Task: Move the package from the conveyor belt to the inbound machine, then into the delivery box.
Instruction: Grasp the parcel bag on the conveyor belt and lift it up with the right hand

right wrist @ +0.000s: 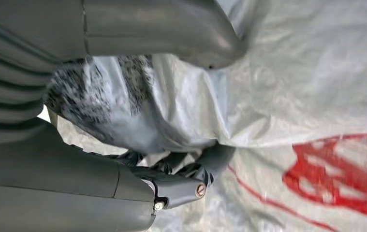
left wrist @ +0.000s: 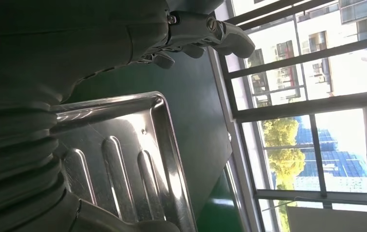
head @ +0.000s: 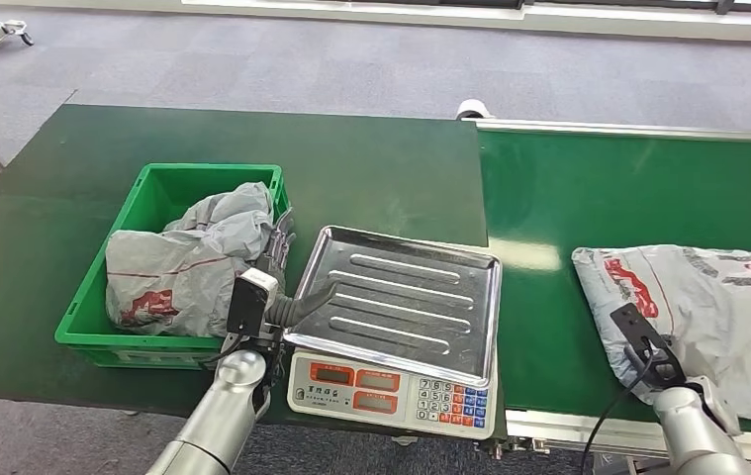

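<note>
A green crate (head: 82,297) is sitting at the left on the dark green surface (head: 252,139), and two crumpled grey bags (head: 188,262) with red print are filling it, one bulging above the rim.

Just right of the crate, the left robot hand (head: 287,287) is hanging between the crate and the scale (head: 391,391). In the left wrist view its fingers (left wrist: 210,29) are reaching out apart over the edge of the steel tray (left wrist: 123,159), gripping nothing. The tray is lying on top of the scale, ribbed and shiny. The scale's front panel is facing the robot, showing three red displays and a keypad (head: 450,401).

Further right, the belt (head: 589,188) is running in a brighter green, with a metal rail along its far side.

The package (head: 717,307) is lying on the belt near its near edge, at the far right. It is a flat grey plastic mailer, wrinkled, with red markings on the side nearest the scale. The right robot hand (head: 693,381) is resting on its near part; in the right wrist view the thumb (right wrist: 191,34) and fingers (right wrist: 186,186) are closing around a bunched fold of the grey plastic (right wrist: 181,116), so this robot hand is gripping the package.
</note>
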